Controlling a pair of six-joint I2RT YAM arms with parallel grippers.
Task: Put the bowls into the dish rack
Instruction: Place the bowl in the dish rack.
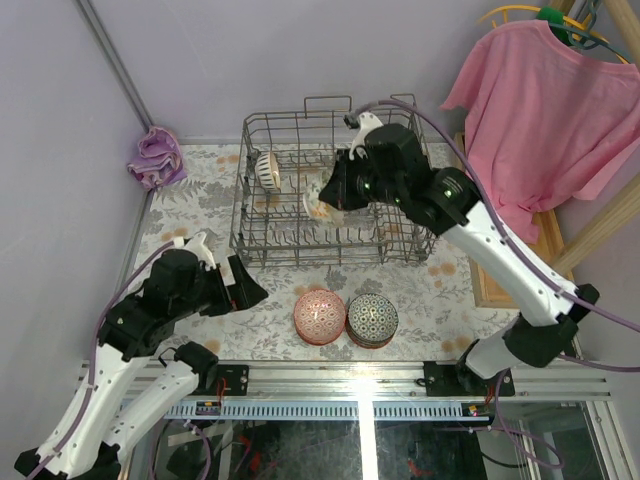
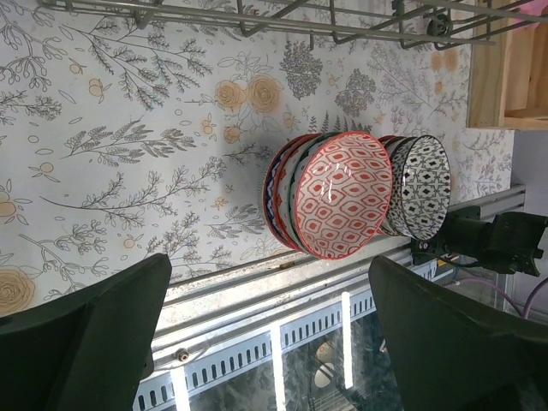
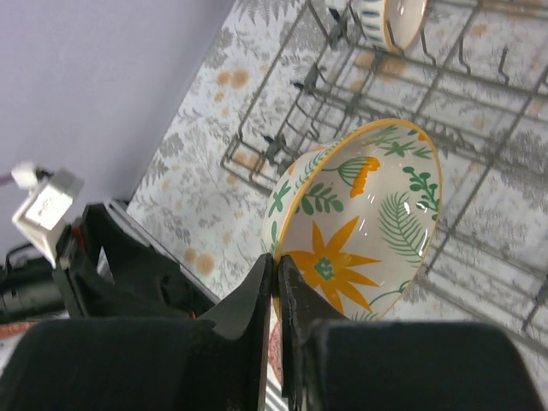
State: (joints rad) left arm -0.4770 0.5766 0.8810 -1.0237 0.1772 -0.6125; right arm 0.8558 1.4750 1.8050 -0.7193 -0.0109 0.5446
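Note:
The dish rack (image 1: 243,215) stands at the middle back of the flowered table. One bowl (image 1: 267,168) stands on edge in its left part, seen too in the right wrist view (image 3: 398,21). My right gripper (image 1: 336,196) hangs over the rack, shut on the rim of an orange-green floral bowl (image 3: 368,214), which is tilted above the tines; the jaws (image 3: 276,261) pinch its edge. Two stacks of bowls sit in front of the rack: a red-pink one on top (image 1: 320,315) (image 2: 342,195) and a grey patterned one (image 1: 372,319) (image 2: 425,187). My left gripper (image 1: 245,285) (image 2: 270,261) stands open left of the stacks, holding nothing.
A purple cloth (image 1: 155,155) lies at the back left corner. A pink shirt (image 1: 545,110) hangs at the right over a wooden frame (image 1: 490,280). The metal rail (image 1: 360,385) runs along the near edge, just in front of the stacks.

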